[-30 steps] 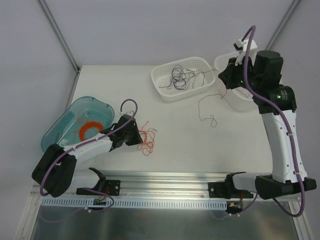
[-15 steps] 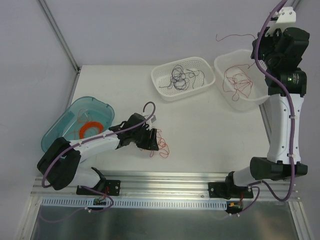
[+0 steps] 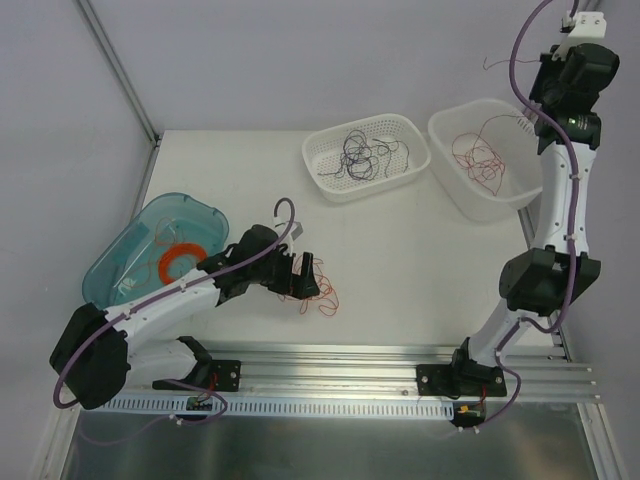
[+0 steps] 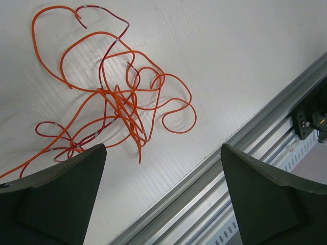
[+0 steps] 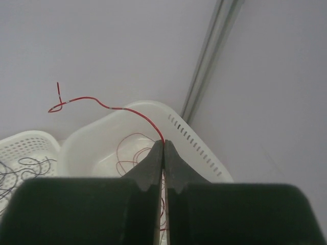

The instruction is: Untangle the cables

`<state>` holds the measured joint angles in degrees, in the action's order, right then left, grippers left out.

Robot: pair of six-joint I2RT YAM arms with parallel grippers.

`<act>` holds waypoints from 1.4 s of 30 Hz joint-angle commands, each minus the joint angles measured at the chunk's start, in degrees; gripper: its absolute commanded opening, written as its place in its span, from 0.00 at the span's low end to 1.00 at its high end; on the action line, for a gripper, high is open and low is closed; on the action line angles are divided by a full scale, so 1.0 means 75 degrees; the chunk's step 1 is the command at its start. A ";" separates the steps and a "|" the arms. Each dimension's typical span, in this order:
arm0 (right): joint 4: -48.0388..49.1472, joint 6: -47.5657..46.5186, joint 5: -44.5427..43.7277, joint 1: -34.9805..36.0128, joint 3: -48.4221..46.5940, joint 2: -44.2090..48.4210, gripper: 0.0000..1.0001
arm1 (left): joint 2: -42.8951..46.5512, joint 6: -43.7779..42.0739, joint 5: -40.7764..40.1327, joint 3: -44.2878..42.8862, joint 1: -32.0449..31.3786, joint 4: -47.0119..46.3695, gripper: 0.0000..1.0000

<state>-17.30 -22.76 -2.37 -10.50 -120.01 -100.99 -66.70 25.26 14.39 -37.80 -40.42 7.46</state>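
Observation:
A loose tangle of red-orange cables [image 4: 120, 102] lies on the white table by the front edge, also seen from above [image 3: 318, 290]. My left gripper [image 3: 300, 272] hovers just over it, open, with nothing between its fingers [image 4: 163, 153]. My right gripper [image 3: 535, 72] is raised high above the white tub [image 3: 440, 130] and is shut [image 5: 163, 143] on a thin red cable [image 5: 102, 101]. That strand's free end curls out to the left. More red cables [image 3: 478, 160] lie inside the tub. Dark cables [image 3: 360, 152] lie in the perforated basket [image 3: 315, 150].
A teal container [image 3: 120, 262] at the left holds a flat orange coil [image 3: 180, 262]. The aluminium rail [image 4: 245, 148] runs along the table's front edge, close to the left gripper. In the right wrist view the tub's slotted rim [image 5: 204, 148] and the basket [image 5: 25, 143] lie below.
My left gripper has opened and let the red-orange tangle go onto the table. My right arm has risen higher and further right, pulling the red cable up over the tub.

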 commanded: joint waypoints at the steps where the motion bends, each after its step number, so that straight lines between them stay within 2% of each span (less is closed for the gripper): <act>1: 0.0491 -0.0152 -0.0105 -0.0310 -0.0218 -0.0606 0.02 | 0.0256 0.0042 -0.0243 0.0177 -0.0001 0.0352 0.96; 3: 0.0478 -0.0211 -0.0245 -0.0369 0.0061 -0.0807 0.03 | 0.0350 0.0066 -0.0395 0.0224 -0.0001 0.0446 0.96; 6: 0.0514 -0.0129 -0.0468 -0.0428 0.0414 -0.1124 0.13 | 0.0362 0.0055 -0.0431 0.0200 0.0011 0.0516 0.95; 7: 0.0374 -0.0071 -0.0562 -0.0439 0.0496 -0.1171 0.24 | 0.0338 0.0043 -0.0431 0.0189 0.0011 0.0493 0.95; 9: 0.0024 0.0011 -0.0435 -0.0440 0.0509 -0.1277 0.39 | 0.0233 0.0043 -0.0407 0.0107 0.0011 0.0528 0.95; 10: -0.0118 0.0070 -0.0364 -0.0440 0.0509 -0.1277 0.51 | 0.0186 0.0043 -0.0396 0.0072 0.0011 0.0540 0.95; 12: -0.0434 0.0361 -0.0154 -0.0440 0.0555 -0.1091 0.62 | 0.0057 0.0031 -0.0419 -0.0034 0.0011 0.0540 0.95; 13: -0.0528 0.0468 -0.0083 -0.0440 0.0602 -0.0939 0.71 | 0.0022 0.0031 -0.0442 -0.0080 0.0011 0.0552 0.95; 16: -0.0798 0.1051 0.0246 -0.0405 0.1011 -0.0212 0.82 | -0.0119 0.0043 -0.0583 -0.0221 0.0011 0.0552 0.94; 22: -0.1408 0.2167 0.1487 0.0169 0.2744 0.1624 0.82 | -0.0400 -0.0074 -0.0922 -0.0514 0.0023 0.0552 0.92; 27: -0.1233 0.2918 0.2189 0.1387 0.4991 0.2951 0.82 | -0.0775 -0.0121 -0.1029 -0.0901 0.0034 0.0575 0.88; 30: -0.1198 0.3000 0.2378 0.2195 0.5826 0.3655 0.82 | -0.0986 -0.0273 -0.1005 -0.1205 0.0081 0.0680 0.84; 35: -0.0881 0.3246 0.2425 0.3506 0.7827 0.4675 0.82 | -0.1068 -0.0964 -0.1204 -0.1779 0.0233 0.1148 0.82; 39: -0.0717 0.3375 0.2356 0.4176 0.8722 0.5377 0.82 | -0.0928 -0.1924 -0.1040 -0.1886 0.0421 0.1442 0.80; 42: -0.0717 0.3433 0.2122 0.4493 0.9155 0.5695 0.82 | -0.0892 -0.2639 -0.0737 -0.1757 0.0713 0.1477 0.74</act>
<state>-25.89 1.17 14.39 21.67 -52.64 -62.39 -74.81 13.41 7.01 -50.39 -36.62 16.19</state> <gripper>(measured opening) 0.824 0.757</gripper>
